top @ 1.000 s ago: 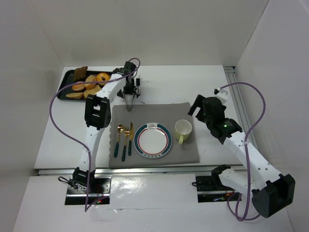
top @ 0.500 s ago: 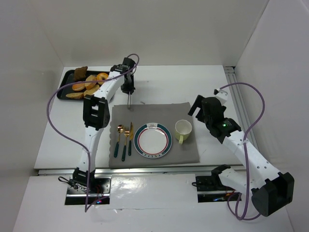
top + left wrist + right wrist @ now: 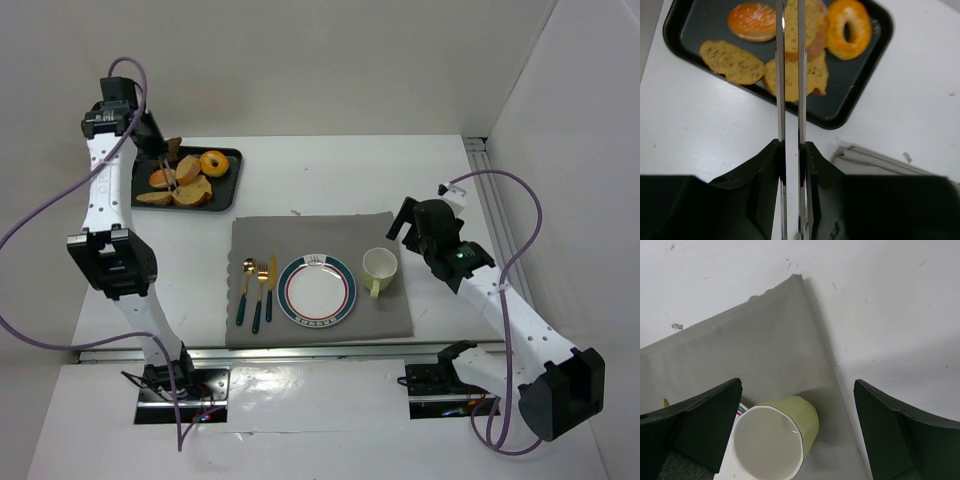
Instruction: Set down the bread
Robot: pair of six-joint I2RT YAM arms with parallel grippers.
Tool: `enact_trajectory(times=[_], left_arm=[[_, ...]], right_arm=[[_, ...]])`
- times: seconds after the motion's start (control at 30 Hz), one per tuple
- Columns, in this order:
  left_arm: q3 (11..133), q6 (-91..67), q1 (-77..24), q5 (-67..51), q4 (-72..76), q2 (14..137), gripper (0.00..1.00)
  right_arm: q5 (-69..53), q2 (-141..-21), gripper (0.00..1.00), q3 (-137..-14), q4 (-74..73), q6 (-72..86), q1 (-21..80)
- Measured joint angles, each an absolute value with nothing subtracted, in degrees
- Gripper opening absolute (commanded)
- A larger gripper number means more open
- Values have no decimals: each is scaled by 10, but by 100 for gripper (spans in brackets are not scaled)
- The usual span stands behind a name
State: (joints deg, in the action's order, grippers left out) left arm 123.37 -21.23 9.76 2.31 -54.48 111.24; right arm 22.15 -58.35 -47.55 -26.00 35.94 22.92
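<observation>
Several bread slices (image 3: 193, 190) (image 3: 732, 62) lie in a black tray (image 3: 227, 160) (image 3: 860, 100) at the back left, with a glazed doughnut (image 3: 213, 161) (image 3: 850, 27) and a round bun (image 3: 752, 21). My left gripper (image 3: 158, 158) (image 3: 791, 147) hangs over the tray, shut on metal tongs (image 3: 790, 75). The blades stand almost together above the middle slices. Their tips run out of the wrist view, so whether they pinch bread is unclear. My right gripper (image 3: 420, 225) (image 3: 797, 425) stands open above a pale green cup (image 3: 379, 267) (image 3: 775, 440).
A grey placemat (image 3: 320, 235) (image 3: 740, 355) lies at the table's middle. On it are a teal-rimmed plate (image 3: 285, 290), the cup to its right, and gold and teal cutlery (image 3: 258, 290) to its left. White walls close in the left, back and right.
My left arm has swung from the placemat's back edge up and to the left, carrying the tongs over the tray. The right arm has barely moved.
</observation>
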Motion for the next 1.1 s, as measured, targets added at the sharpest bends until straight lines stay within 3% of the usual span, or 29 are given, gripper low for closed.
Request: enact_trajectory(times=[0.1,0.37,0.73,0.87,1.1], left_arm=[[1240,-208,118,28,-581,1133,38],[1248,-210,102,54,-615,1163,57],[1284,-212,102,140,-613,1186,61],[1289,-208,102,150,-609,1199,66],[1348,-176,104,139,-603,1267,66]], right_arm=[[217,-594,100,-475,-257,359,229],[208,-595,100,-475,-249,355,229],[201,-627,100,-477,-243,344,229],[195,-643,100,-483,-241,335,229],[187,-661,100,-498,-232,328,229]])
